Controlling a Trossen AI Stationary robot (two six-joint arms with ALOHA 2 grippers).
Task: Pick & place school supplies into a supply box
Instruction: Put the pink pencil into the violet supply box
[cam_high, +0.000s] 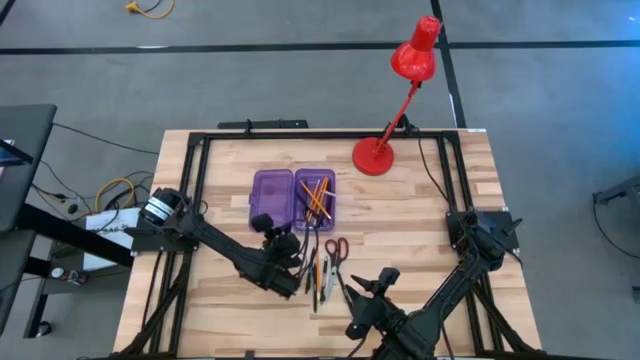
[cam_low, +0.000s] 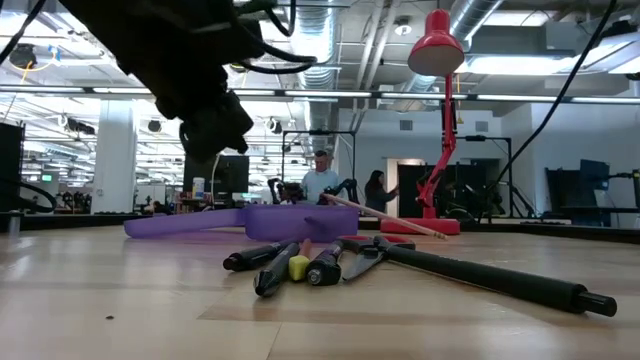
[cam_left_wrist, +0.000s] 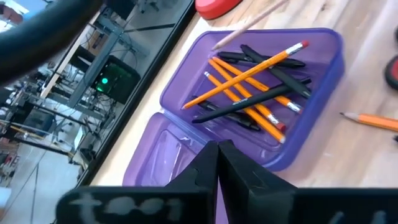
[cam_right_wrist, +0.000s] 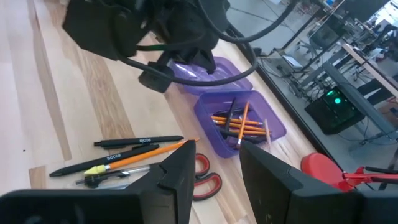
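At centre frame, your left gripper (cam_high: 275, 236) hangs with jaws together, empty, beside the purple case (cam_high: 292, 197). Your right gripper (cam_high: 362, 290), jaws apart, nears the loose pens (cam_high: 315, 275) and scissors (cam_high: 336, 249); a careless sweep could scatter them.

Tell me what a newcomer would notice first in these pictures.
The translucent purple plastic pencil case lies open mid-table, its right half holding crossed orange pencils and dark pens. The tall red desk lamp stands behind it near the far edge. Nearer the front, red-handled scissors lie beside loose black pens, with the left end effector, shut, over the case's front edge and the right end effector, open, just right of the loose supplies.
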